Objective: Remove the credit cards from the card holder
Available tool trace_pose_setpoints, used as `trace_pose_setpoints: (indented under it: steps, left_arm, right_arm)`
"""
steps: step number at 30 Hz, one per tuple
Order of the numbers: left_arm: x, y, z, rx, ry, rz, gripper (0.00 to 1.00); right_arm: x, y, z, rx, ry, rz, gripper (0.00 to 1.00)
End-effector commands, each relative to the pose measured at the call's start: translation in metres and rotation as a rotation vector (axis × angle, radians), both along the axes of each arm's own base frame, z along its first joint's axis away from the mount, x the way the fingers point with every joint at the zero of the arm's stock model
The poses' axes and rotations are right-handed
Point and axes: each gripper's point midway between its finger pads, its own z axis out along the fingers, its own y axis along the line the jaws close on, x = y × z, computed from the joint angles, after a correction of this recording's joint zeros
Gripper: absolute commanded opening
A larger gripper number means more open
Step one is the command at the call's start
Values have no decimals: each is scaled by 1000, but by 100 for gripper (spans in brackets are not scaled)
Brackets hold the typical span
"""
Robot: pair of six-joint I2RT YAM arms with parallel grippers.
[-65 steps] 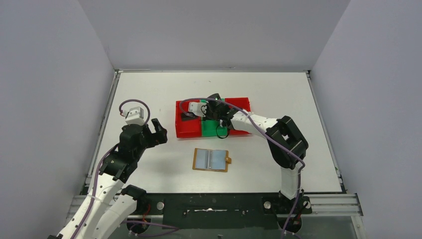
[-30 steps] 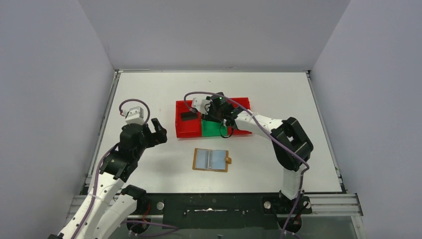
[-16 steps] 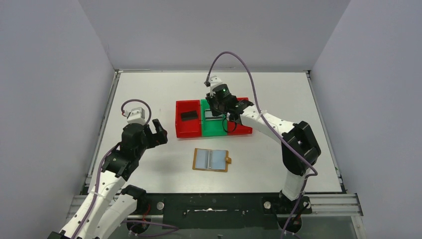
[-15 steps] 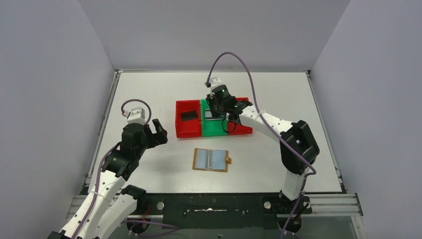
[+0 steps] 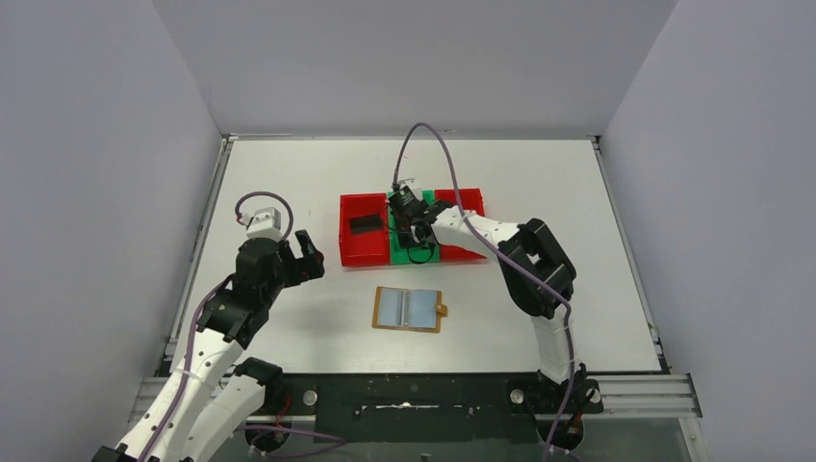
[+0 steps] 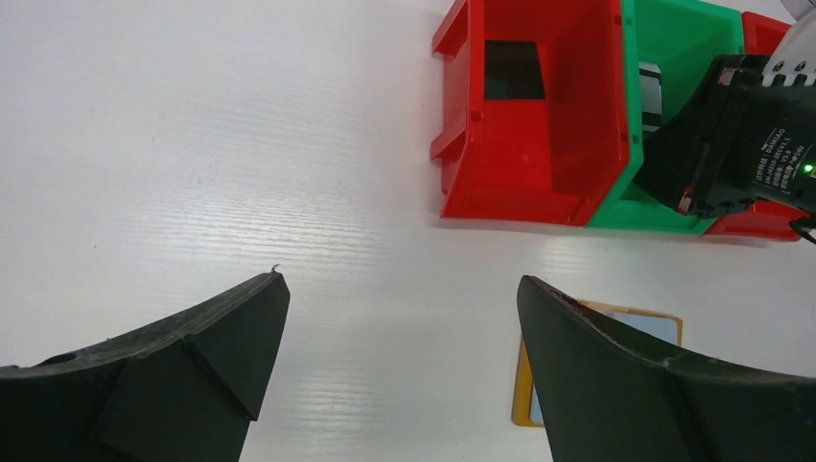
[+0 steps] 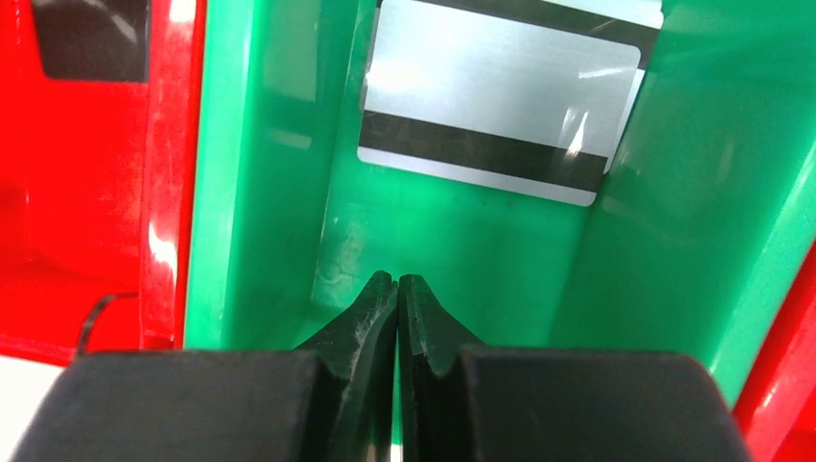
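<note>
Two arms share one white surface, and most of the work looks done. At mid-surface stands a row of bins: a red bin on the left, a green bin touching it, and another red one on the far side of the green.

Nearer the arm bases, well apart from the bins, the card holder lies open and flat, its two pale panels facing up and its tab pointing right. From above I cannot tell whether any card is tucked in it.

A silver card with a black stripe lies loose at the far end of the green bin. A pale edge past its corner may be a second card beneath. A dark card lies in the left red bin.

The right tool is down inside the green bin, its tips pressed together on nothing, near the silver card but not touching it. The left tool hangs wide and empty over bare surface, left of the bins.

I judge this the start of a pick-up. The next move calls for opening the right tool to grasp the silver card. Then the holder needs checking. If a card remains, one tool should pin the holder while the other pinches the card's edge.
</note>
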Motion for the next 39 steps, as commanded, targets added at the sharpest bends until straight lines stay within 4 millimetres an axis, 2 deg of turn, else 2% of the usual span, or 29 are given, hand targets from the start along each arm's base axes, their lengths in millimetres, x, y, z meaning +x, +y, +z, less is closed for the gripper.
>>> trace_pose_setpoints:
  steps: [1,10,20,30,34,36,39]
  left_arm:
    - [8,-1,14,-13,-56,-4,91]
    - [8,-1,14,-12,-54,-5,91]
    - [8,-1,12,-10,-50,-4,91]
    - [8,-1,13,-12,-53,-3,91]
    - [9,0,13,-11,-51,-3,91]
    - [9,-1,13,-12,-52,-4,91]
    - [8,-1,13,-12,-52,-6,91]
  right_arm:
    - [21,2,15,-8,-70,-86,1]
    - [33,-4,1,-60,-85,-138,1]
    - [55,-10,4,-35,-145,-190,4]
    - [67,-14,3,-2,-147,-207,7]
    - [71,-15,9,-6,-153,-200,9]
    - [70,-13,15,9,-160,-191,13]
    - [67,-10,36,35,-179,-179,13]
